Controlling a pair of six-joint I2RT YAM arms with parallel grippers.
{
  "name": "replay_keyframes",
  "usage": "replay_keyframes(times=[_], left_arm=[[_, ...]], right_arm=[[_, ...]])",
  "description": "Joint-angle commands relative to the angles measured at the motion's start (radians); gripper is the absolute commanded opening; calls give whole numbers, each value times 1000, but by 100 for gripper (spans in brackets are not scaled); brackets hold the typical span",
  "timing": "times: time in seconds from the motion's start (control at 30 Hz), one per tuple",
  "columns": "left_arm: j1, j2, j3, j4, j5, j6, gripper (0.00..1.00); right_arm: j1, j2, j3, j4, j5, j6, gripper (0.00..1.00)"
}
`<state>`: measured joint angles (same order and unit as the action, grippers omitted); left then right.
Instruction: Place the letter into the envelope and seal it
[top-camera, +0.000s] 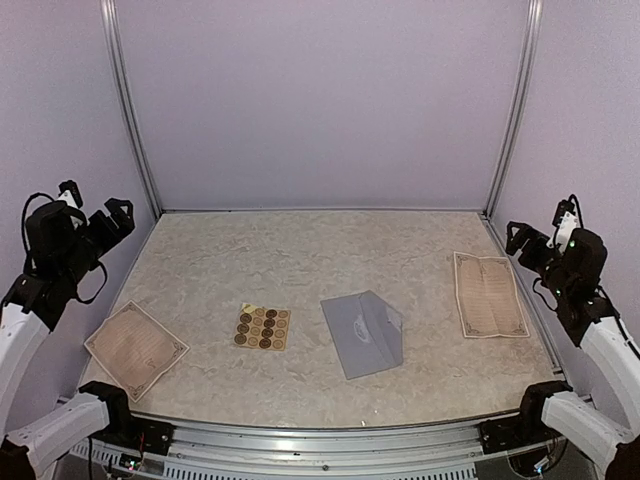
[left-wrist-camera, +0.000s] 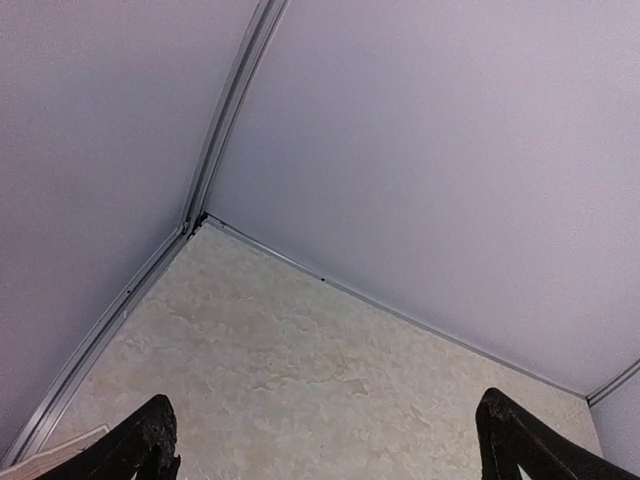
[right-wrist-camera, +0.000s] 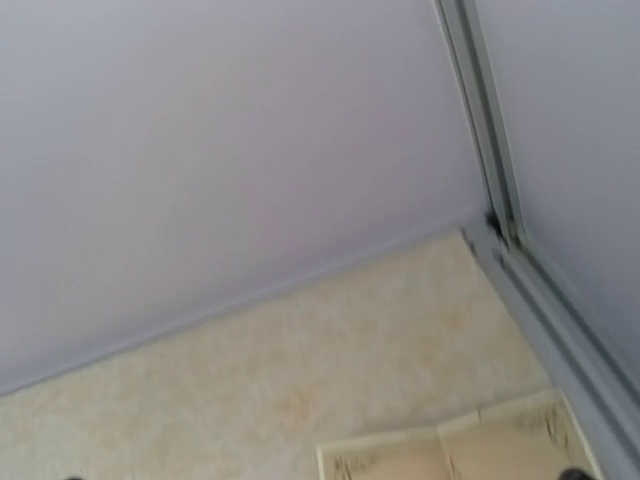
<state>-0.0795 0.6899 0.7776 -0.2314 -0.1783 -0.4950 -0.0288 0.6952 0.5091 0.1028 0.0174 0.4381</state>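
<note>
The grey-lavender envelope (top-camera: 362, 333) lies flat at the table's middle right with its triangular flap open. One tan letter sheet (top-camera: 488, 293) with dark print lies at the right; its top edge shows in the right wrist view (right-wrist-camera: 470, 455). A second tan sheet (top-camera: 136, 348) lies at the front left. My left gripper (top-camera: 95, 200) is raised at the far left, open and empty; its fingertips (left-wrist-camera: 150, 440) stand wide apart over bare table. My right gripper (top-camera: 540, 228) is raised at the far right above the right letter, open and empty.
A tan sheet of round brown stickers (top-camera: 262, 327) lies left of the envelope. Lavender walls with metal corner posts (top-camera: 130, 110) close the back and sides. A metal rail (top-camera: 330, 435) runs along the table's front edge.
</note>
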Motion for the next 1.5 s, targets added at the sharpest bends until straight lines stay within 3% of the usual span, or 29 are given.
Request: replay_keyframes(times=[0.0,0.17,0.27,0.37,0.5,0.63,0.8,1.2,1.47], left_arm=[[-3,26,25,-138,48,37,99],[-2,43,37,-128,66,115,99],[-2,56,54,-79,182,183,99],[-24,104,105,-45,280,203,99],[-108,234,171,-4,281,219,99],[-136,287,141,115,297,236,99],[-83,298,102,125,343,239,99],[21,217,56,149,380,220,99],[26,212,48,151,384,213,99]], right_arm=[[-5,-27,12,-108,0,43,99],[-5,18,68,-211,14,0,100],[-5,83,95,-233,-14,-40,100],[-5,187,124,-255,-67,-42,99],[-4,372,204,-352,13,-53,100],[-3,517,235,-340,3,-69,99],[0,682,252,-285,-100,-40,99],[80,788,169,-260,-79,19,99],[151,819,117,-231,-111,53,99]])
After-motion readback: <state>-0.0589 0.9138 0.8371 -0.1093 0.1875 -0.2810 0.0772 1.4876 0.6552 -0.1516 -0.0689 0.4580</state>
